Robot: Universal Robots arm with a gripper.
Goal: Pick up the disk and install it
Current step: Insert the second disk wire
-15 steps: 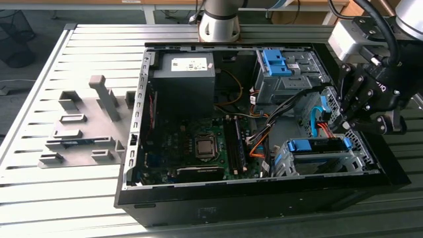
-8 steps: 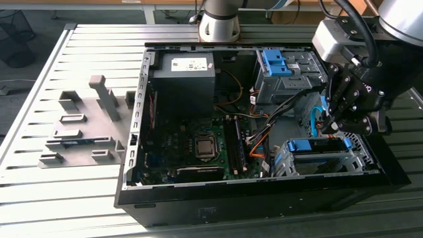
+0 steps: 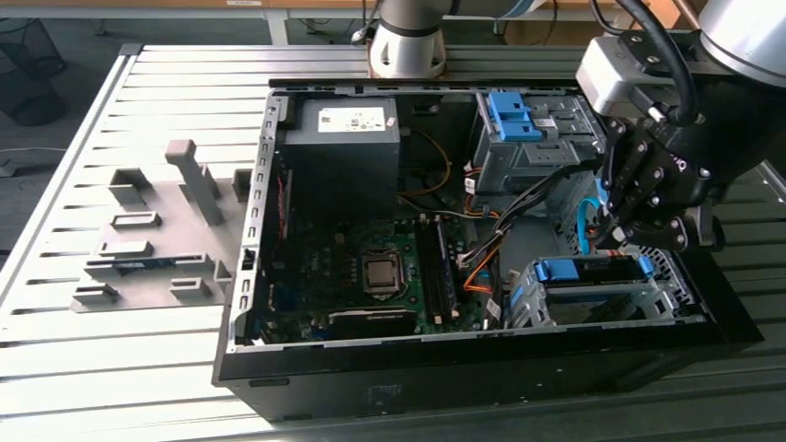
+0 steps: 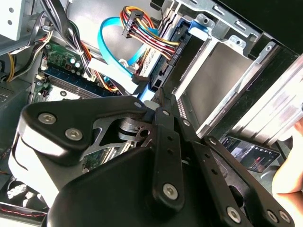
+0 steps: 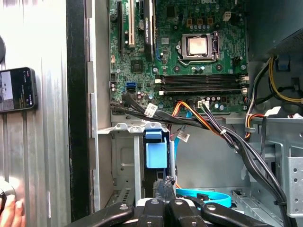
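the gripper (image 3: 627, 241) hangs over the open computer case (image 3: 491, 345), at the exterior view's right, just above the drive cage (image 3: 602, 299) near the case's front corner. in both wrist views its black fingers (image 5: 165, 196) come together to a narrow tip with no gap to be seen between them (image 4: 163, 101); whether they pinch anything i cannot tell, since the tip sits right against the edge of the blue frame.

the disk (image 3: 590, 270) sits in that drive cage, its blue plastic frame lying across the top of the cage just below the gripper. in the first wrist view the blue frame (image 5: 156, 151) stands in the metal bay right ahead of the fingertips, with a dark slab running down from it toward the fingers. how far the disk is seated cannot be told.

a light blue flat cable (image 4: 113, 52) loops beside the cage, and a bundle of orange, yellow and black wires (image 5: 199, 120) crosses between the cage and the motherboard (image 5: 189, 47). farther back in the case a second blue clip (image 3: 510, 115) sits on another metal bay, and a dark box with a white sticker (image 3: 344, 138) fills the far corner at the exterior view's left.

outside the case, grey fixtures (image 3: 154, 230) stand on the slatted table (image 3: 74, 350). a phone (image 5: 18, 89) is held up beside the case, and part of a person's hand (image 5: 12, 213) shows near it.
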